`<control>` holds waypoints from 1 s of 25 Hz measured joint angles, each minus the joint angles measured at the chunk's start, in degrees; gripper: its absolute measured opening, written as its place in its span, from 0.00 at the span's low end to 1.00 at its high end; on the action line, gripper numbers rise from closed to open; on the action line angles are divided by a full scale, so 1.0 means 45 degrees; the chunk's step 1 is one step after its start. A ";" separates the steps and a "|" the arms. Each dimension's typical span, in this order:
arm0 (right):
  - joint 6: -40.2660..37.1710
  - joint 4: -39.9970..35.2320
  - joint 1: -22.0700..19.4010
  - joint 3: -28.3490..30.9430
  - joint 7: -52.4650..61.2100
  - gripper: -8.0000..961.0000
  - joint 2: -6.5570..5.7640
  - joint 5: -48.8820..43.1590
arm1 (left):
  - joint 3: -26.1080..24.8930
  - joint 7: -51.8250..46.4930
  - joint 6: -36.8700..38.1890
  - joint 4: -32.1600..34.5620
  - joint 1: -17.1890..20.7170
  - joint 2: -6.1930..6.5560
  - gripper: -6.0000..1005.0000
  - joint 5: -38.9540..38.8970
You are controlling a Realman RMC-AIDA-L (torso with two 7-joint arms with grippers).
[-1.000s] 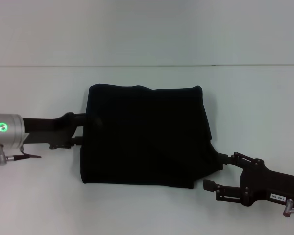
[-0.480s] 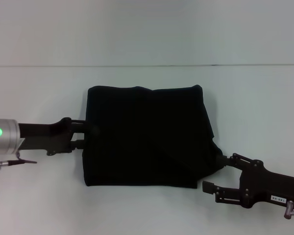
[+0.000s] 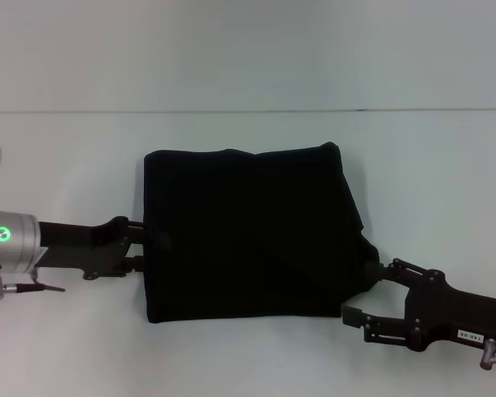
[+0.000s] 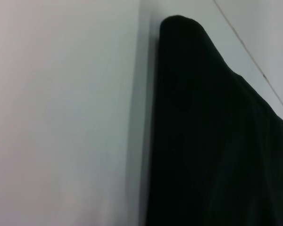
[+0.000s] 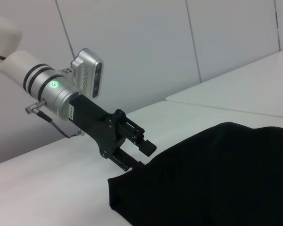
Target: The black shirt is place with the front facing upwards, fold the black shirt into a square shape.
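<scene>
The shirt lies folded to a rough square at the middle of the white table. Its left edge is met by the left gripper, fingers part open at the cloth. The near right corner is met by the right gripper; its fingers stand apart, one touching the cloth.

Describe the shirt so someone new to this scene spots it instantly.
Start at the white table that fills the head view. In its middle lies the black shirt, folded into a rough rectangle with no print showing, between the left gripper at one side edge and the right gripper at its near corner. It is the only cloth, soft and matte beside the hard black fingers.
</scene>
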 joint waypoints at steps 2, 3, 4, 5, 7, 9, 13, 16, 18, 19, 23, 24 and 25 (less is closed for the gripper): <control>-0.0003 -0.0009 0.0003 0.0000 0.0010 0.98 -0.0010 0.0000 | 0.0065 -0.0006 0.0005 -0.0001 -0.0040 -0.0018 0.62 0.0004; -0.0004 -0.0010 0.0004 0.0000 0.0011 0.98 -0.0015 0.0000 | 0.0075 -0.0020 0.0035 0.0001 -0.0048 0.0004 0.62 0.0005; -0.0007 -0.0010 0.0004 0.0001 0.0011 0.98 -0.0016 0.0000 | 0.0075 -0.0020 0.0035 0.0001 -0.0048 0.0004 0.62 0.0005; -0.0010 -0.0009 0.0008 0.0005 0.0011 0.98 -0.0016 0.0000 | 0.0008 -0.0121 0.0224 0.0133 0.0018 0.0135 0.62 0.0001; -0.0011 -0.0010 0.0009 0.0021 0.0009 0.98 -0.0016 0.0000 | -0.0014 -0.0237 0.0375 0.0280 0.0108 0.0214 0.62 0.0000; -0.0011 -0.0010 0.0015 0.0029 0.0010 0.98 -0.0014 0.0000 | -0.0022 -0.0410 0.0624 0.0464 0.0233 0.0329 0.62 0.0007; -0.0011 -0.0010 0.0038 0.0028 0.0008 0.98 -0.0010 -0.0001 | 0.0069 -0.0550 0.0872 0.0529 0.0386 0.0420 0.62 0.0017; -0.0011 -0.0010 0.0069 0.0016 0.0008 0.98 -0.0019 0.0000 | 0.0210 -0.0563 0.0909 0.0512 0.0395 0.0365 0.62 0.0030; -0.0011 -0.0010 0.0072 0.0016 0.0009 0.98 -0.0022 0.0000 | 0.0246 -0.0561 0.0834 0.0501 0.0387 0.0280 0.62 0.0035; -0.0011 -0.0010 0.0078 0.0016 0.0008 0.98 -0.0023 0.0000 | 0.0249 -0.0555 0.0784 0.0493 0.0373 0.0245 0.62 0.0036; -0.0026 -0.0010 0.0092 0.0017 0.0011 0.98 -0.0028 0.0000 | 0.0265 -0.0533 0.0670 0.0469 0.0260 0.0090 0.61 0.0038; -0.0030 -0.0010 0.0092 0.0017 0.0012 0.98 -0.0028 0.0000 | 0.0266 -0.0530 0.0651 0.0468 0.0221 0.0059 0.61 0.0038; -0.0036 -0.0009 0.0092 0.0018 0.0012 0.98 -0.0029 0.0000 | 0.0265 -0.0528 0.0631 0.0469 0.0183 0.0028 0.61 0.0038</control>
